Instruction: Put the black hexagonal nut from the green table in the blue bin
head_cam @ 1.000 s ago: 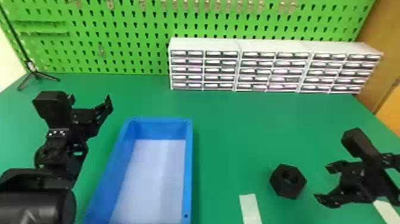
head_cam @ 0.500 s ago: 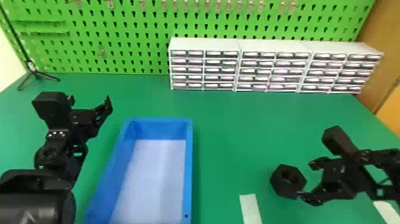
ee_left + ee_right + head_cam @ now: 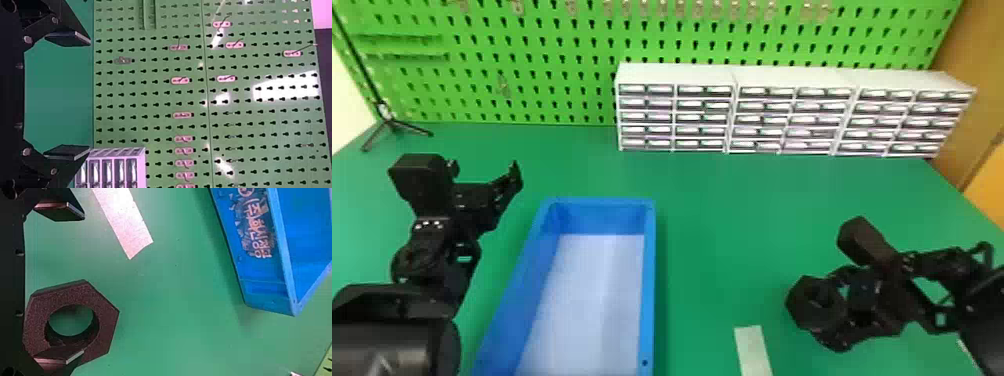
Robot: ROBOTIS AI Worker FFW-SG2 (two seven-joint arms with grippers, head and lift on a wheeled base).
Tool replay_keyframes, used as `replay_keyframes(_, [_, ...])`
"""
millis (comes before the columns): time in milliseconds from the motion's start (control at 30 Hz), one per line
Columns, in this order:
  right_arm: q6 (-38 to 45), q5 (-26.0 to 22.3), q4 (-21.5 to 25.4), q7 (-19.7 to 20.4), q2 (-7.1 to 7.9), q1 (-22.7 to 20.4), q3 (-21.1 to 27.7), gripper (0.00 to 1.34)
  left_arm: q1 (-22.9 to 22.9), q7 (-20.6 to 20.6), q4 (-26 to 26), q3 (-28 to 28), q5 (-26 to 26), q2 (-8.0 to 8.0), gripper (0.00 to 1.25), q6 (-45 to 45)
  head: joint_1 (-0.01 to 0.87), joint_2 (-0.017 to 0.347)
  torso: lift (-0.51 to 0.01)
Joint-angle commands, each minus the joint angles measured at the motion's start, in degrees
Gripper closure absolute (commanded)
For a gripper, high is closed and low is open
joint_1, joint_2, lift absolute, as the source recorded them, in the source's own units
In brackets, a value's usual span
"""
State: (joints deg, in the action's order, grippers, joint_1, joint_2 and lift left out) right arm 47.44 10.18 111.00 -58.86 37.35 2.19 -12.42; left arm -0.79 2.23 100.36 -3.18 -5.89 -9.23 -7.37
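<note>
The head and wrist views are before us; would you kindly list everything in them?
table: one, green, foreground
bin: one, blue, on the table
nut: one, black, right of the bin
tape strips: two, pale, right of the bin
drawer units: three, white, table's back
stand: one, black, back left
pegboard: one, green, behind the table
hooks: several, silvery, on the pegboard
panel: one, brown, back right
left gripper: one, black, left of the bin
right gripper: one, black, at the nut
</note>
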Motion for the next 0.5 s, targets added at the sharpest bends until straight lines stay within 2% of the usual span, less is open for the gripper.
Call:
replay_keyframes(0, [0.72, 3.71, -0.35, -1.26, -0.26, 0.71, -2.43, 0.11, -0.18, -0.03, -0.25, 0.19, 0.00, 0.00, 0.30, -0.01, 0.683, 0.028, -0.096])
replay_keyframes(333, [0.90, 5.99, -1.58, -2.49, -0.87, 1.42, -4.36, 0.13, -0.44, -0.03, -0.51, 0.46, 0.00, 0.00, 0.30, -0.01, 0.683, 0.028, -0.096])
replay_keyframes(467, [0.90, 6.87, -2.37, -3.02, -1.58, 1.94, -4.89, 0.13, -0.35, -0.03, -0.60, 0.63, -0.09, 0.00, 0.30, -0.01, 0.683, 0.028, -0.096])
